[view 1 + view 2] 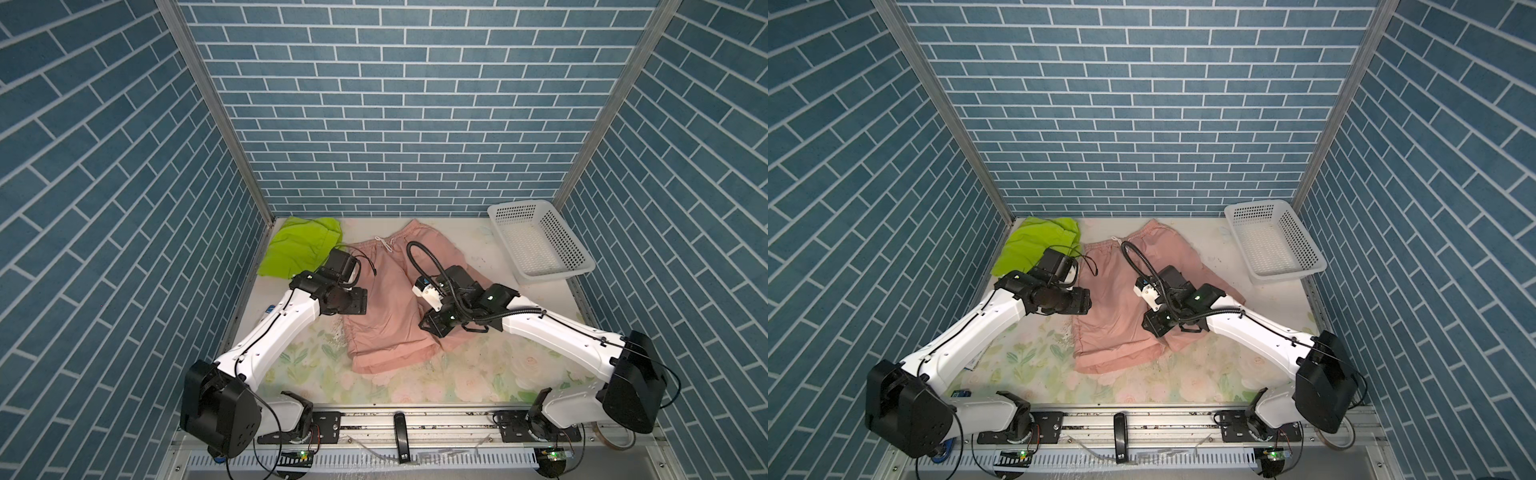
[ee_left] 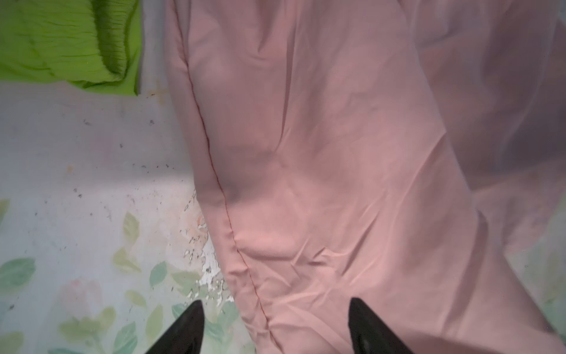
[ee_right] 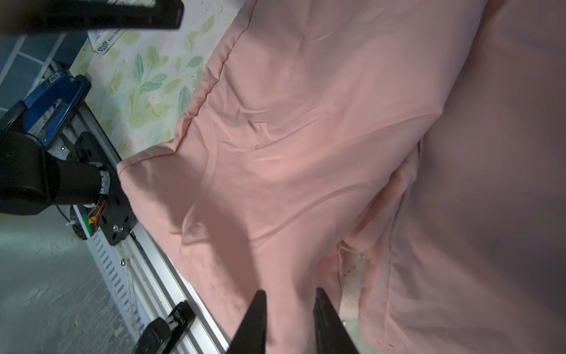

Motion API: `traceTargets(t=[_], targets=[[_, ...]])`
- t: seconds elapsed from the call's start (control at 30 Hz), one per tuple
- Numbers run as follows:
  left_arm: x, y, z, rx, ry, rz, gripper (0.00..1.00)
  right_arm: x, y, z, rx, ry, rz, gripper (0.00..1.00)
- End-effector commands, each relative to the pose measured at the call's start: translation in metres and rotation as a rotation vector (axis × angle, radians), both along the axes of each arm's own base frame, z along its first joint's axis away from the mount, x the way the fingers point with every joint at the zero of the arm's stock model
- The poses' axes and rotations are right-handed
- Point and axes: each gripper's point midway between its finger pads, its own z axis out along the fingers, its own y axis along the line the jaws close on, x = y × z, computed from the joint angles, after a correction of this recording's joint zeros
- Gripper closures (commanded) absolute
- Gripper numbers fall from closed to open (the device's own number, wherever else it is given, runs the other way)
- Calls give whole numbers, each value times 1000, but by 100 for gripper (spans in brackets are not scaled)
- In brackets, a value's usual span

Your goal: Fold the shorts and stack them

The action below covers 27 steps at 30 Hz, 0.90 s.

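Observation:
The salmon pink shorts [image 1: 386, 299] [image 1: 1117, 299] lie spread flat mid-table, waistband and white drawstring [image 1: 384, 243] toward the back wall. The lime green shorts [image 1: 299, 245] [image 1: 1034, 245] lie folded in the back left corner, apart from the pink pair. My left gripper [image 2: 275, 302] hangs open over the left side seam of the pink shorts [image 2: 337, 153], one finger over the mat, nothing between them. My right gripper [image 3: 290, 291] holds the pink shorts [image 3: 306, 122] near the leg hems, jaws a narrow gap apart, with fabric pinched between them.
A white perforated basket [image 1: 557, 276] [image 1: 1287, 274] stands at the back right with nothing in it. The floral mat [image 1: 478, 374] covers the table. Blue brick walls enclose three sides. A metal rail [image 1: 449, 417] with a black handle [image 1: 401, 436] runs along the front.

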Motion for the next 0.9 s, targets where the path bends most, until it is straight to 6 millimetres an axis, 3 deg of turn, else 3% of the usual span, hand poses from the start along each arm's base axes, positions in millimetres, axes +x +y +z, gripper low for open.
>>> traceTargets(t=[0.0,0.17,0.3,0.4,0.47,0.5,0.63,0.77,0.87], targets=[[4,-4,-30,-34,25,47,41,5,-7,-42,-108,27,-89,82],[-8,27,-75,27,129,153,60,-21,-24,-91,-251,109,-62,85],[-3,39,-78,50,115,183,62,-26,-26,-105,-292,126,-49,85],[13,38,-60,47,56,176,54,-18,-15,-92,-240,88,-55,82],[25,40,-47,66,17,173,36,-13,-13,-87,-242,66,-57,78],[32,44,-39,90,-3,172,22,-11,-13,-84,-248,56,-54,74],[76,58,-8,105,-122,186,5,1,-11,-54,-178,-24,-76,63],[128,65,7,85,-215,186,0,13,-10,-25,-46,-72,-136,56],[171,67,-5,129,-246,129,0,17,-14,-19,15,-93,-175,55]])
